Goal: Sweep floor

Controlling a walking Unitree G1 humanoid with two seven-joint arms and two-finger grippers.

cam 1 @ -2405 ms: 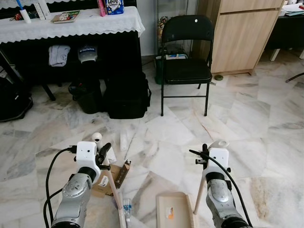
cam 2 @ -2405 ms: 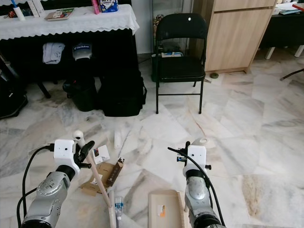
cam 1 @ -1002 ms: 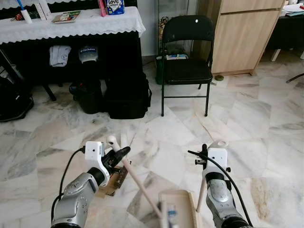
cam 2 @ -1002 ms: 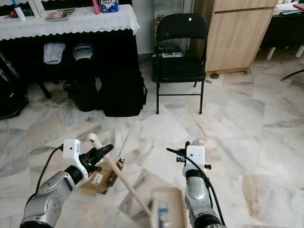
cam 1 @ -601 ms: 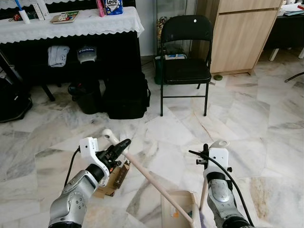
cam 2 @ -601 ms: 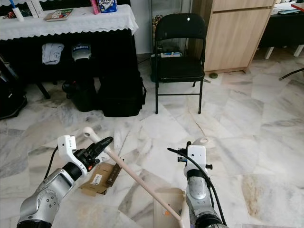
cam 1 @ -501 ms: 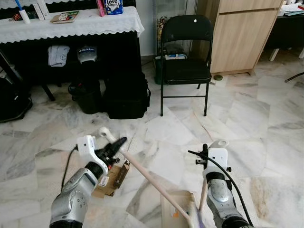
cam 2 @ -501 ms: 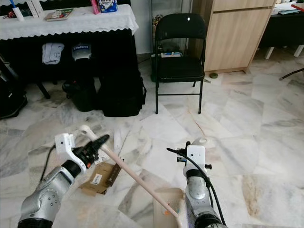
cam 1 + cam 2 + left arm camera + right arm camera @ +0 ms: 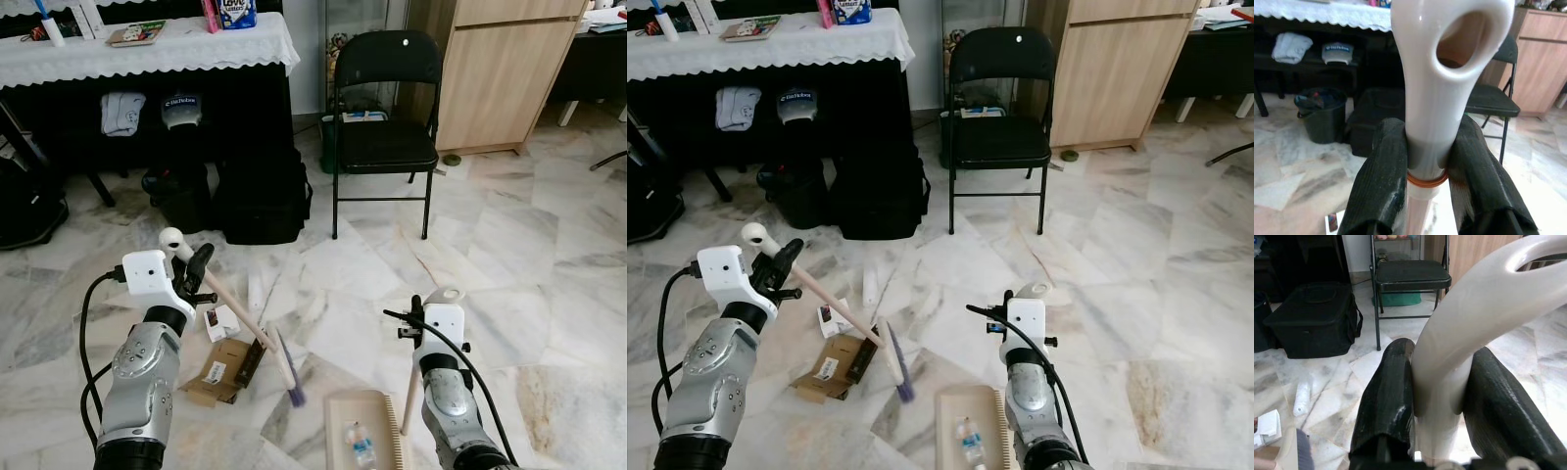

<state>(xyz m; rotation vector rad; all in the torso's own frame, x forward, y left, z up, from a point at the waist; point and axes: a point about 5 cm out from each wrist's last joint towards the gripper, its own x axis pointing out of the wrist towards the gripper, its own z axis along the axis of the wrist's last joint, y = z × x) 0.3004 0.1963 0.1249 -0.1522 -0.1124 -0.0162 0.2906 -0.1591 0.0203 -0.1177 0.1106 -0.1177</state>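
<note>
My left gripper [image 9: 197, 268] is shut on the top of a cream broom handle [image 9: 1432, 98], black fingers [image 9: 1382, 186] on both sides of it. The broom slants down to purple bristles [image 9: 291, 376] on the marble floor, left of a beige dustpan [image 9: 376, 415]. A small plastic bottle [image 9: 358, 444] lies in the dustpan. My right gripper [image 9: 421, 315] is shut on the dustpan's upright white handle [image 9: 1474, 323]. A flattened cardboard box [image 9: 228, 368], a small white box [image 9: 224, 320] and a white roll [image 9: 257, 290] lie on the floor near the broom.
A black folding chair [image 9: 384, 108] stands ahead, with a wooden cabinet [image 9: 500, 69] to its right. Black bags [image 9: 260, 196] and a bin [image 9: 179, 201] sit under a table with a white lace cloth [image 9: 147, 49] at the back left.
The broom pushed the bottle rightward from the floor into the dustpan, then swung back left; its bristles are off the pan. My right gripper has held the dustpan still.
</note>
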